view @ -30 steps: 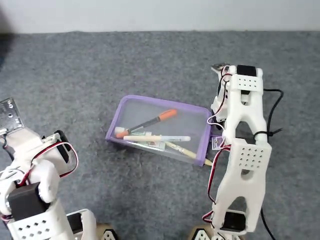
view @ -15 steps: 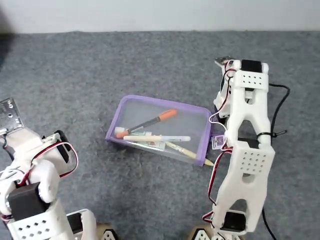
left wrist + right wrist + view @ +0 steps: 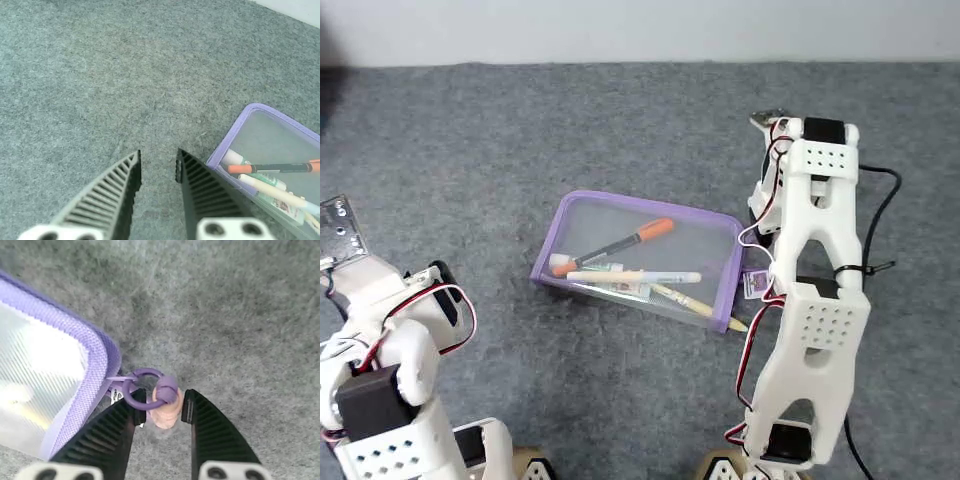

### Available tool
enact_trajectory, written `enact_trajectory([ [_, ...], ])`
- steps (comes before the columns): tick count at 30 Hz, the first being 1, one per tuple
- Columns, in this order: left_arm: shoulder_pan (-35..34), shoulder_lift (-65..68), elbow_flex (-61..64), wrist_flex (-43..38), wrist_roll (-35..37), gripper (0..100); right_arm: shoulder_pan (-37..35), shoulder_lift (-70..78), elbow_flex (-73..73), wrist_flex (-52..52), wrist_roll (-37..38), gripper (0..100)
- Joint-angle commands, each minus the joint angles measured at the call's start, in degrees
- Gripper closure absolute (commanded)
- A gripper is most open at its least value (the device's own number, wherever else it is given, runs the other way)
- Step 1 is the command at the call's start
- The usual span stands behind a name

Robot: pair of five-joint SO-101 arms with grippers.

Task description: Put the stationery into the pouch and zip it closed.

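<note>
As its wrist view shows, spread right fingers (image 3: 119,426) flank the zip pull (image 3: 165,407); left fingers (image 3: 114,196) gape.

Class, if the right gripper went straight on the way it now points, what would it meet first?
The right gripper would probably meet the zip pull, lying between its open fingers, then the carpet beneath; depth is unclear.
</note>
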Motion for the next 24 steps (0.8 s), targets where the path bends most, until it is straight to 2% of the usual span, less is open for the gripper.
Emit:
enact_trajectory([
  [1,0.09,0.0,-0.4,-1.05,0.35,89,-0.13,-0.84,-1.85,2.33,-0.53,88.0],
  [3,0.09,0.0,-0.57,-0.97,0.35,89,0.22,-1.01,-1.85,2.33,-0.53,88.6],
  [8,0.09,0.0,-0.48,-0.97,0.35,89,1.1,-0.31,-1.85,2.15,-0.53,99.3],
  [17,0.09,0.0,-0.66,-0.88,0.35,89,1.19,2.77,-2.2,2.33,-0.53,99.1],
  [24,0.09,-0.09,-1.19,-1.05,0.35,89,1.1,-12.0,-2.2,2.15,0.62,99.1],
])
